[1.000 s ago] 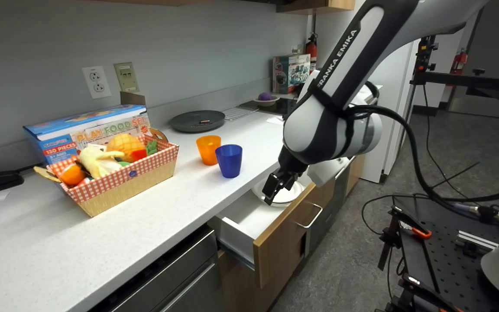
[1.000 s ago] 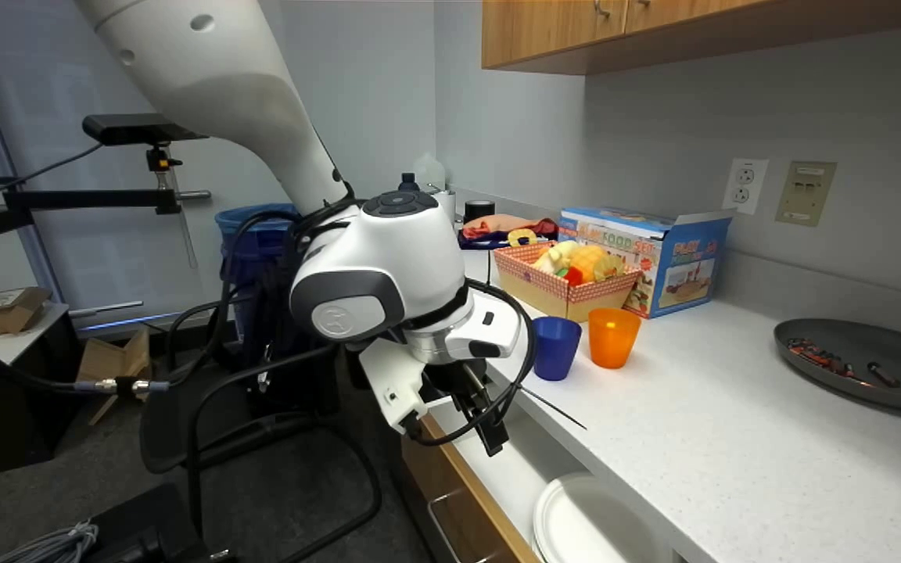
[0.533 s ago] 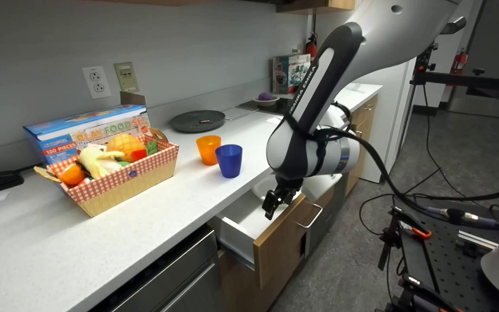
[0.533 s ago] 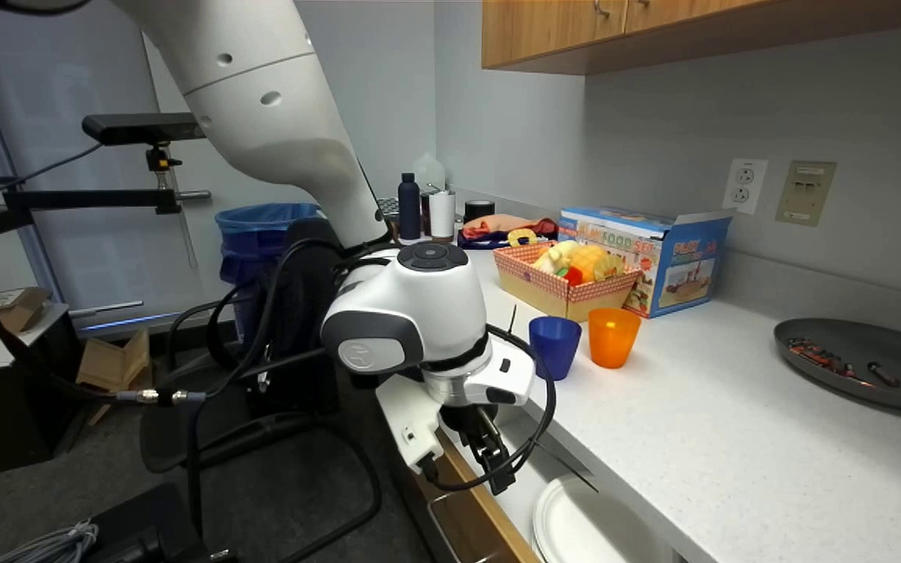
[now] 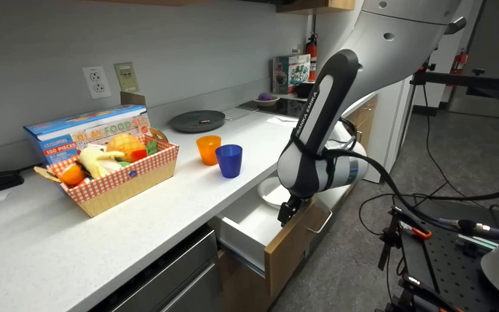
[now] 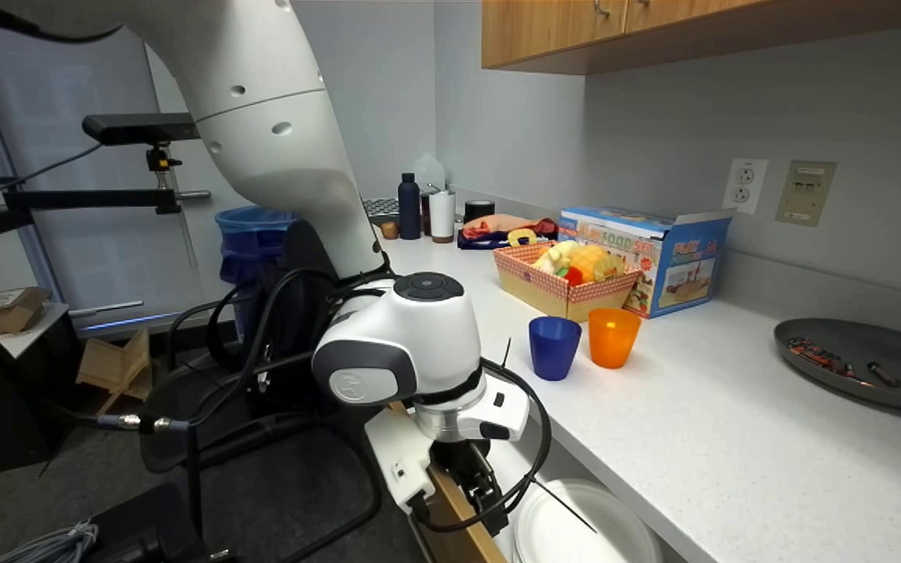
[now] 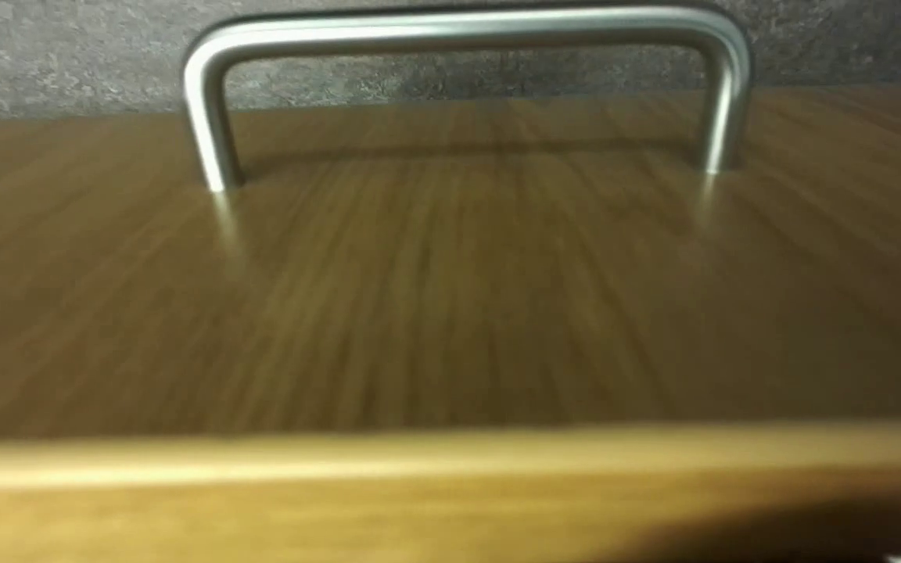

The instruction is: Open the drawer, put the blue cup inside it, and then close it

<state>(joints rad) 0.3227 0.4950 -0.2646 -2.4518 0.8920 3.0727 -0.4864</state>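
Bright light whitens the counter in both exterior views, while the floor is dim and the wall is shaded beneath the cupboard. In the wrist view, glare streaks the handle, whose soft shadow falls across the drawer; the foreground is blurred, darkening at lower right.

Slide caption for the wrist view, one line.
Wrist view, looking over the wooden drawer: metal handle on its front, grey floor beyond.
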